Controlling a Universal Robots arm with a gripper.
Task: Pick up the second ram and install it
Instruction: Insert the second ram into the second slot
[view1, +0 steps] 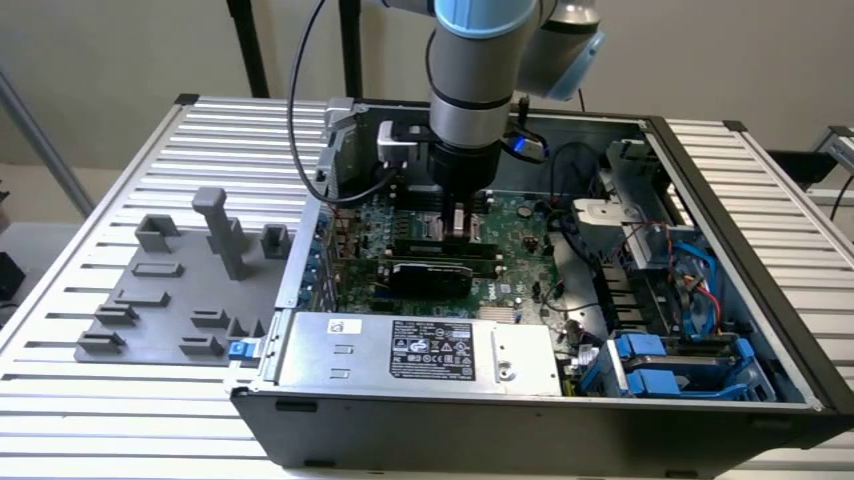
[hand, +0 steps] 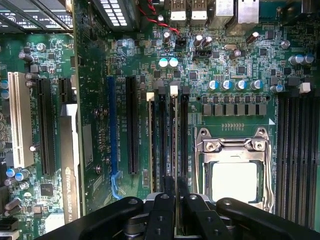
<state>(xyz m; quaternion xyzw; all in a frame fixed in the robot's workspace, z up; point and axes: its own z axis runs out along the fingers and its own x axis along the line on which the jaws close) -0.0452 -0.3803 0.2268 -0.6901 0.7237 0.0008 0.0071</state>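
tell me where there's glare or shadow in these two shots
Exterior view: even, soft light; the grey ribbed metal table shows pale sheen, and the open black computer case is dim inside under the arm. Wrist view: the silver processor socket glares nearly white at its centre, while the black gripper is dark.

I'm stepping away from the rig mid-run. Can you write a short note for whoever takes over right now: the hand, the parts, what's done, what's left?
Hand: shut on the second ram, low over the motherboard inside the open computer case.
Second ram: held edge-on between the fingers, lined up with the memory slots beside the silver processor socket.
Done: the pickup.
Left: the install. I cannot tell whether the stick is pressed into its slot or whether the latches have closed.
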